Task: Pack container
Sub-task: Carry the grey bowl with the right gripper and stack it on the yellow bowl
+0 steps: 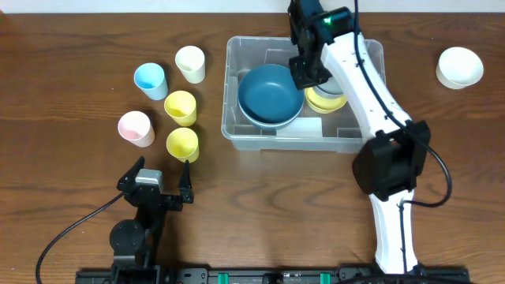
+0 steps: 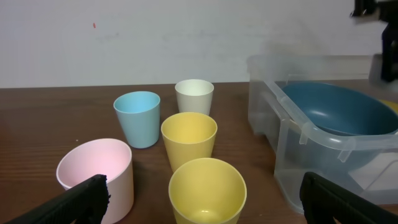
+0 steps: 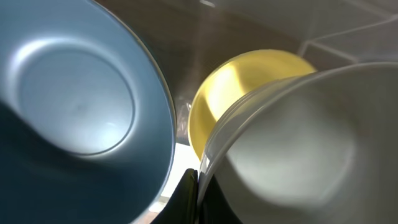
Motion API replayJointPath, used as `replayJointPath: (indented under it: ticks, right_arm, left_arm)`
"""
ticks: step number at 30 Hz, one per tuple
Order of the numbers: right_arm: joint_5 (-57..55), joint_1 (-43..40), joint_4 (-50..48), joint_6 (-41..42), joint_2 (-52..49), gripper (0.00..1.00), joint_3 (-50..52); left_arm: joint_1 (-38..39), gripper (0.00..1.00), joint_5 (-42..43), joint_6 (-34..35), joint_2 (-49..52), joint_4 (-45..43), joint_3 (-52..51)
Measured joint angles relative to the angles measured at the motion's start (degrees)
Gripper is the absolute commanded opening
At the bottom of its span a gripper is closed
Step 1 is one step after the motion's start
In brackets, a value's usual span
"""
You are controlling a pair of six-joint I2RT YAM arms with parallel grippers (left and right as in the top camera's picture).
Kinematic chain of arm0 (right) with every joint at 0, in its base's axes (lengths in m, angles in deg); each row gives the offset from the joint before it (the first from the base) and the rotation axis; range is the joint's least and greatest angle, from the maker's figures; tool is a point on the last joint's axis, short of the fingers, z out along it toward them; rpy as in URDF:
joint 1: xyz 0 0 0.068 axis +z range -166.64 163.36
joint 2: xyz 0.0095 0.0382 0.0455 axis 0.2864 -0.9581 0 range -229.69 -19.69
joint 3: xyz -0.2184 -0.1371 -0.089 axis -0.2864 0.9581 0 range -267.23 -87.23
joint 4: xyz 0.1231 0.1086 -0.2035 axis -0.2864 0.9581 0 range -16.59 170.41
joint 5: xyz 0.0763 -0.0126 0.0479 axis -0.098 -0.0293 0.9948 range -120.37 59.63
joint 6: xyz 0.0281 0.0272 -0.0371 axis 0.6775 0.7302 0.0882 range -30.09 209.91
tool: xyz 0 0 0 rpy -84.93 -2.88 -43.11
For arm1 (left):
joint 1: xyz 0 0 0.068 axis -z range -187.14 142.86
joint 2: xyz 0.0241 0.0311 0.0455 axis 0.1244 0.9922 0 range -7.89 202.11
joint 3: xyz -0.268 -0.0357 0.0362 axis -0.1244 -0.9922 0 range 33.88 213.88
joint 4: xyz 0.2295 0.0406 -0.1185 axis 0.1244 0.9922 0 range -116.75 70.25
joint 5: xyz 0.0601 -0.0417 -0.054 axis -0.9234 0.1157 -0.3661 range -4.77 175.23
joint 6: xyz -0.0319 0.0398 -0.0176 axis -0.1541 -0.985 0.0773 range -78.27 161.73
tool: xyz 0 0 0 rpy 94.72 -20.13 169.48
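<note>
Now the right gripper (image 1: 309, 72) hangs inside the container (image 1: 268, 143), which stands at the middle of the table with its long axis running left to right. Under it, in the right half, a pale bowl (image 3: 292, 143) lies over the yellow bowl (image 3: 249, 87); the blue bowl (image 1: 271, 95) fills the left half. One dark finger (image 3: 188, 198) is at the pale bowl's rim, and the jaws are shut, but I cannot tell if they grasp it. Five cups (image 1: 182, 143) stand outside, left of the container, just ahead of the left gripper (image 1: 158, 180), which is spread wide and empty. So the left arm looks nearer for them.
</note>
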Motion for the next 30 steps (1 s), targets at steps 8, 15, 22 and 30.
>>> replayJointPath:
  ticks: [8,15,22,30]
  right_arm:
    - [0.3,-0.2,-0.1,0.2,-2.5,0.02,0.1]
    - [0.3,-0.8,-0.2,0.2,-2.6,0.07,0.2]
    - [0.3,-0.7,-0.3,0.4,-2.6,0.13,0.2]
    - [0.4,-0.7,-0.9,0.8,-2.6,0.41,0.2]
  left_arm:
    - [0.0,0.98,0.0,0.0,0.0,0.0,0.0]
    - [0.0,0.98,0.0,0.0,0.0,0.0,0.0]
    - [0.0,0.98,0.0,0.0,0.0,0.0,0.0]
    - [0.0,0.98,0.0,0.0,0.0,0.0,0.0]
